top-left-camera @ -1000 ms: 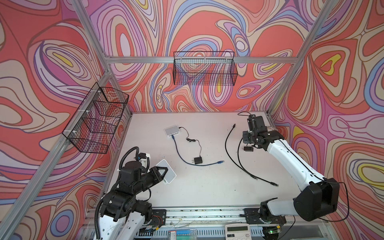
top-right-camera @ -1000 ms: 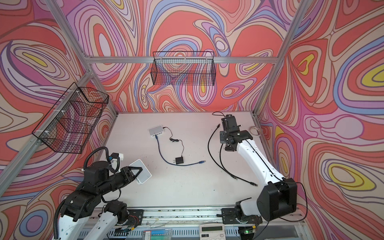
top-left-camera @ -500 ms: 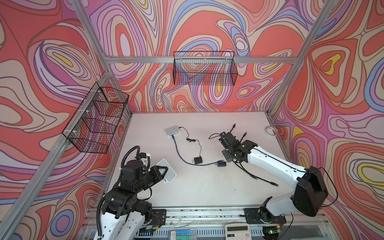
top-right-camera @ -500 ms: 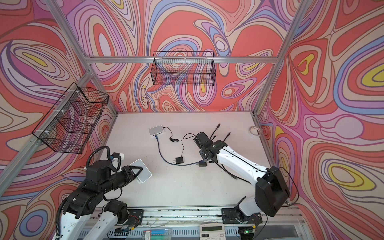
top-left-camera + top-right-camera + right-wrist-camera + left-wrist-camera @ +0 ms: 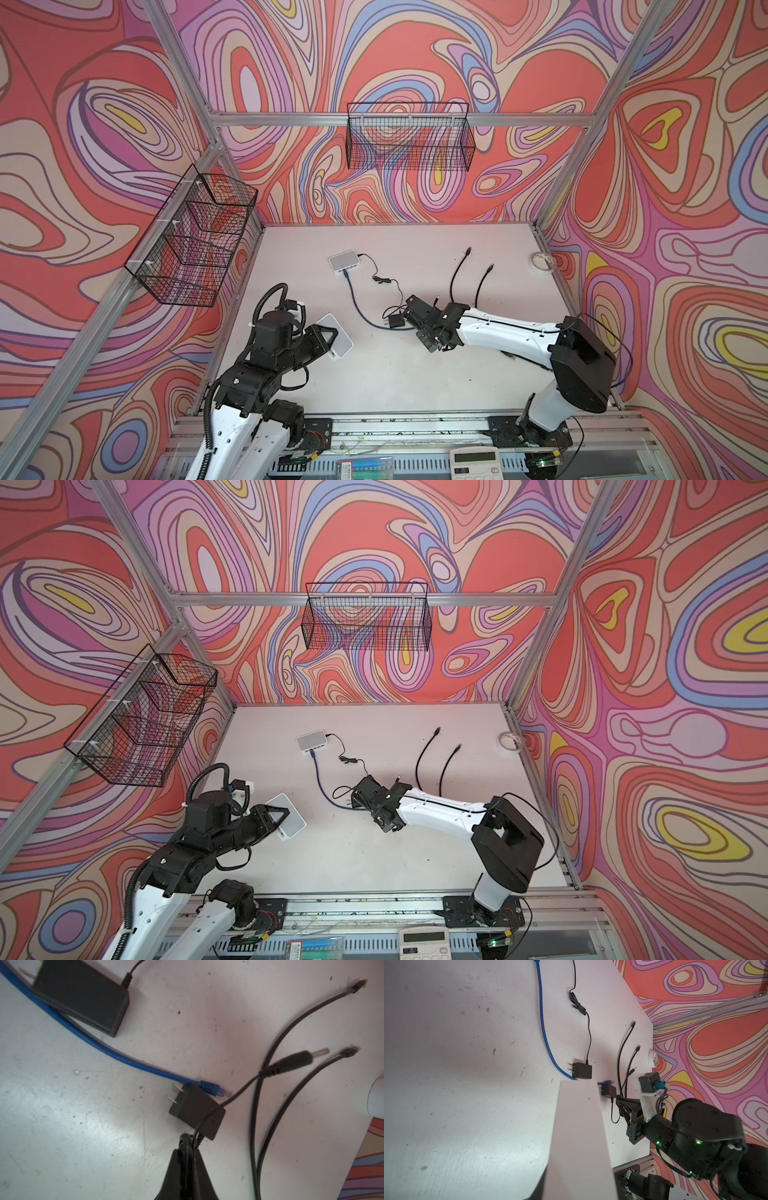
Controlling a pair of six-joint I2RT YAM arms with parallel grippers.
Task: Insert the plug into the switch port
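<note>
One plug cord between right jaws

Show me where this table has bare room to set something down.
Widest bare patch: front of the table, between the black adapter and the front rail. Another runs along the back wall, between the grey switch and the two black cables. The middle is crowded: blue cable, adapter, right claw gripping a cord. The left claw holds a white switch.
</note>
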